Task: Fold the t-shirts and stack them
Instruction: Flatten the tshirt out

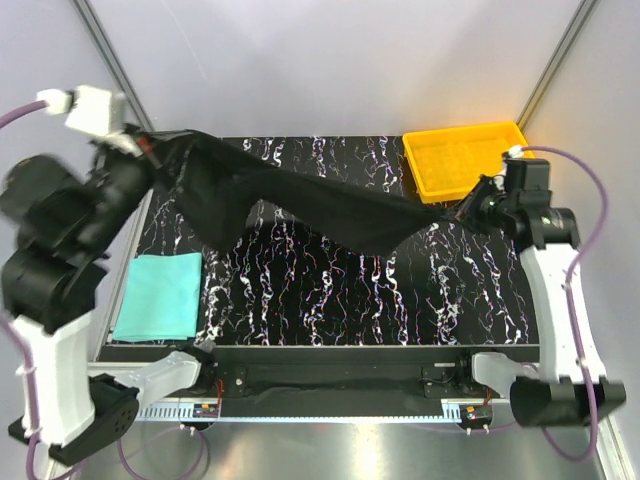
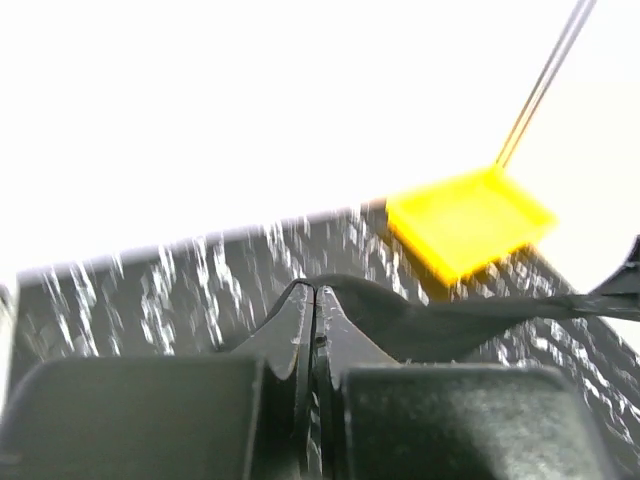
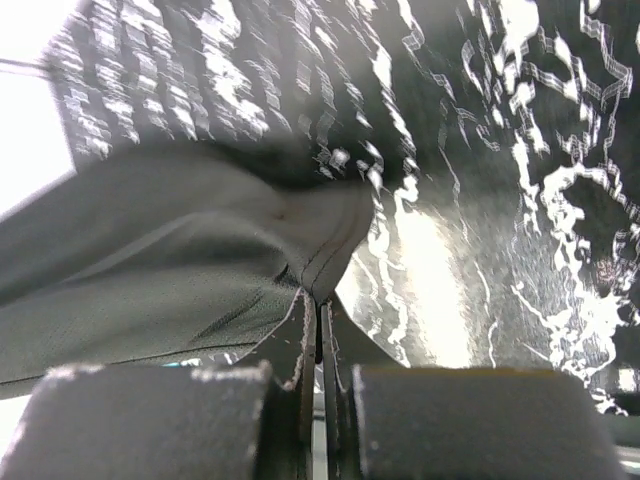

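Observation:
The black t-shirt (image 1: pixel 300 200) hangs stretched in the air across the back half of the table, sagging in the middle. My left gripper (image 1: pixel 150 150) is shut on its left end, high at the back left; the cloth (image 2: pixel 450 320) runs off to the right from the pinched tips (image 2: pixel 316 292). At the right, beside the tray, my right gripper (image 1: pixel 462 208) is shut on the other end, and a stitched hem (image 3: pixel 330 250) sits pinched at its tips (image 3: pixel 320 300). The teal t-shirt (image 1: pixel 160 293) lies folded flat at the front left of the table.
A yellow plastic tray (image 1: pixel 462 158) stands at the back right corner, close to my right gripper; it shows too in the left wrist view as the tray (image 2: pixel 470 220). The black marbled table (image 1: pixel 330 290) lies under the hanging shirt.

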Tool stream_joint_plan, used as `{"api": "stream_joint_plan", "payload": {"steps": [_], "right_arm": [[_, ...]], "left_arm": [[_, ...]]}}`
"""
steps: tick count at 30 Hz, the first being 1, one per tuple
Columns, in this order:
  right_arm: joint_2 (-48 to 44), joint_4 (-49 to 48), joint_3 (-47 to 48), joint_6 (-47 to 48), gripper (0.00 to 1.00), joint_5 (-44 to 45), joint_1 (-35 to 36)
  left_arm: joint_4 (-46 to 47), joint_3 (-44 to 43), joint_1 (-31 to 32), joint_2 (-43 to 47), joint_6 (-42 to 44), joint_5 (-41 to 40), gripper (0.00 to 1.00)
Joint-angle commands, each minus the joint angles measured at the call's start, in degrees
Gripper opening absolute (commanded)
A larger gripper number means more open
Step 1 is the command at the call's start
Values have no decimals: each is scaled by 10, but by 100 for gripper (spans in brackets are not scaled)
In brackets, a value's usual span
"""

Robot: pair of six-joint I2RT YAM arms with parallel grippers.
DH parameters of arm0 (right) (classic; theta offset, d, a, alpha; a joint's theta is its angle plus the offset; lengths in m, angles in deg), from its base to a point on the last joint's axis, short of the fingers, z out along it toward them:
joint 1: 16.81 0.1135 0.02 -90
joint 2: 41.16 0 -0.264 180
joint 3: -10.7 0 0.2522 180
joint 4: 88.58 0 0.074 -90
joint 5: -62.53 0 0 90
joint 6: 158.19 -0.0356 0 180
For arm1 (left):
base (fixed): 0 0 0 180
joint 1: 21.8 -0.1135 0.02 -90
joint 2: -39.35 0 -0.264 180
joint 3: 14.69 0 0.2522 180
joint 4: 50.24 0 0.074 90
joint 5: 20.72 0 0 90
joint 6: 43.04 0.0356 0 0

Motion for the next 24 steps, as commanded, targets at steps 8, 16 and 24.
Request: {"api": "stream_joint_plan", "payload": {"steps": [8,16,24], "right_arm": [[-17,47,211,-15,0,73,12],[196,15,421,-46,0,79,13],[374,33,710,-44,0,89,8]], "left_arm": [[95,-100,47,19,100,-85,0],[176,-139,55,-123,214,-174,0],[394,-181,-18,-251,233,-179,0]]}}
